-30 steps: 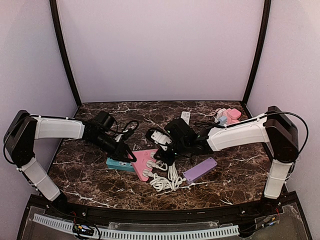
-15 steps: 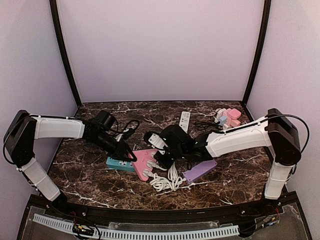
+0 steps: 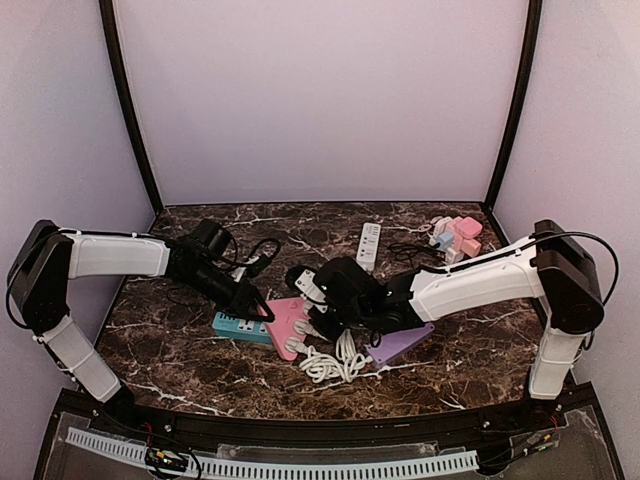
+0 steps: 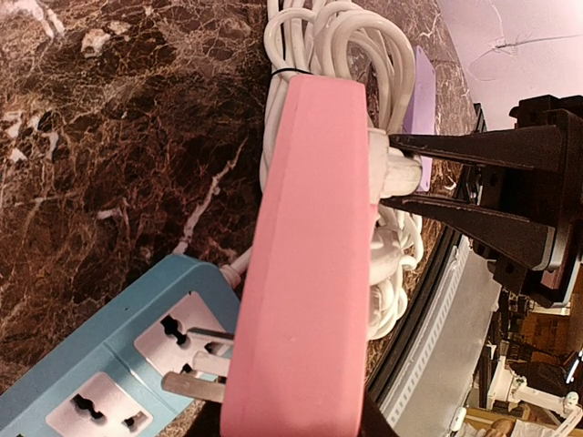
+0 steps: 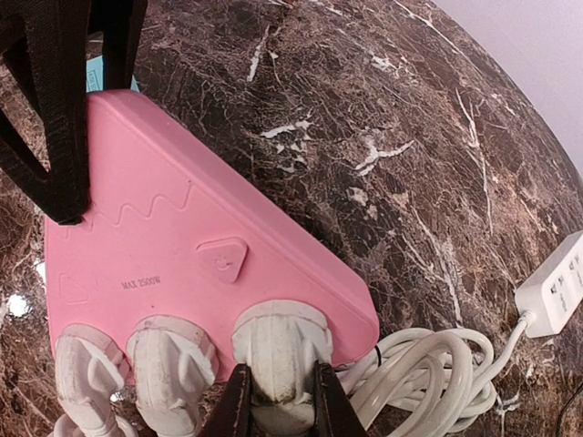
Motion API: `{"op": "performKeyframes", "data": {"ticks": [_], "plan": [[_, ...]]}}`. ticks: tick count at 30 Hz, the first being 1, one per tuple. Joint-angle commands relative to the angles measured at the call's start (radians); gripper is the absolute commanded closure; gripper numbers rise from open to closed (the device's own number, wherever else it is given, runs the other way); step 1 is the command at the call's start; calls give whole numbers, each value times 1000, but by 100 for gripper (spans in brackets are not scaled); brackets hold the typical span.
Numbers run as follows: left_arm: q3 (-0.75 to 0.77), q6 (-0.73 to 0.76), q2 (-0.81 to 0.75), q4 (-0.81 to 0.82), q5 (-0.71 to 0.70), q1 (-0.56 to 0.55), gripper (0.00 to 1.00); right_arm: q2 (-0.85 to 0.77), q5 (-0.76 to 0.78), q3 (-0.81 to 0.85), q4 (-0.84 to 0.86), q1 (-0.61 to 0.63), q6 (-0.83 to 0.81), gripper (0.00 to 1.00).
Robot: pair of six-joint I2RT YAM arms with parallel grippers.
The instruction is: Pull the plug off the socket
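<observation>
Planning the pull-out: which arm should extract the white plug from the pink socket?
Right. The right fingers clamp the white plug at the socket's edge; the left fingers grip the pink socket, likely bracing it.

Right end effector (image 5: 278, 381) pinches white plug (image 5: 278, 346) in pink socket (image 5: 182, 246).

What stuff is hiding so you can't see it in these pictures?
Pins of the white plug: both wrist views, buried in the pink socket block, so how far out they are is unknown.
Fingertips of the left gripper: left wrist view, covered by that block.
Pinch of the right gripper on the plug: top view, too small and under its own wrist.
Two other plugs: right wrist view, partly cut off by the bottom edge.
</observation>
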Motion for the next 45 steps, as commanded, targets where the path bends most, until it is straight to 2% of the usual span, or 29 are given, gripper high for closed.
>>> {"op": "performKeyframes", "data": {"ticks": [1, 10, 15, 20, 32, 45], "plan": [[-16, 14, 10, -63, -179, 1, 80, -48, 8, -5, 64, -3, 54, 100], [-14, 20, 5, -66, -185, 1, 80, -122, -274, -73, 140, -96, 142, 100], [-15, 23, 4, -68, -188, 1, 81, -122, -349, -77, 151, -113, 149, 100], [-14, 22, 2, -70, -194, 0, 81, -116, -313, -75, 143, -108, 139, 100], [-11, 23, 4, -81, -219, 1, 81, -105, -42, -52, 131, 6, 47, 100], [-8, 23, 6, -88, -231, 1, 81, -81, 28, -28, 125, 50, 31, 100]]}}
